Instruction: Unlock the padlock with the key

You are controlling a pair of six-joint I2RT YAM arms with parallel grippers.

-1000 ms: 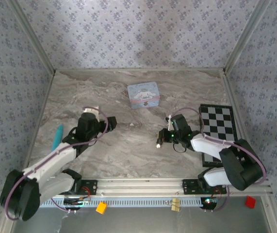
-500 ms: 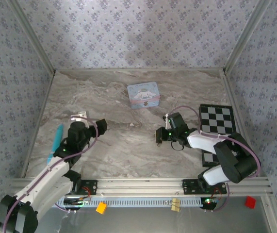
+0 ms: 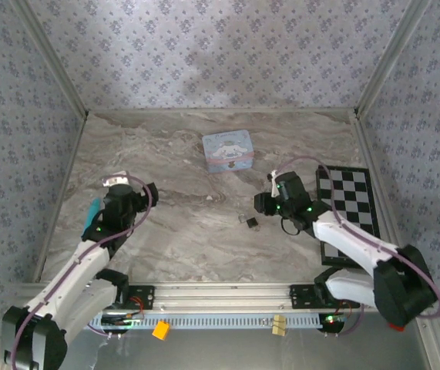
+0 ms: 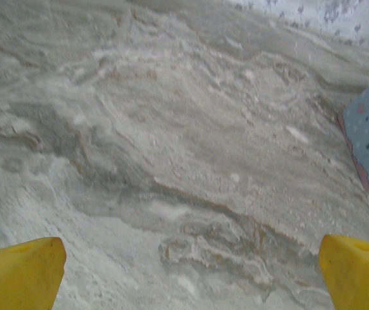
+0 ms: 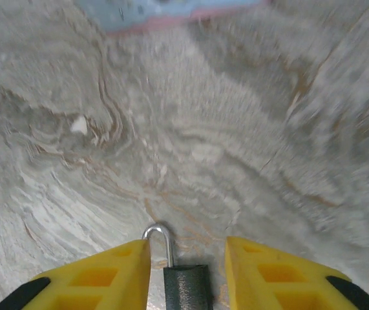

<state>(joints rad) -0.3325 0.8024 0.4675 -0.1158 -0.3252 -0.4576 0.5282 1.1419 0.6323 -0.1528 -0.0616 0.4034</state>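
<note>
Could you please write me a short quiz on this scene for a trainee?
1. True or false: the padlock lies on the table, apart from the tin.
2. What does the left pincer hold? A) the tin B) the padlock C) nothing
3. Fill in: the chessboard lies on the robot's ___ side.
Key: 1 true; 2 C; 3 right.

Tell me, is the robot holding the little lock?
No. The padlock lies loose on the table, below the right gripper's open fingers. The left gripper is open and empty.
</note>
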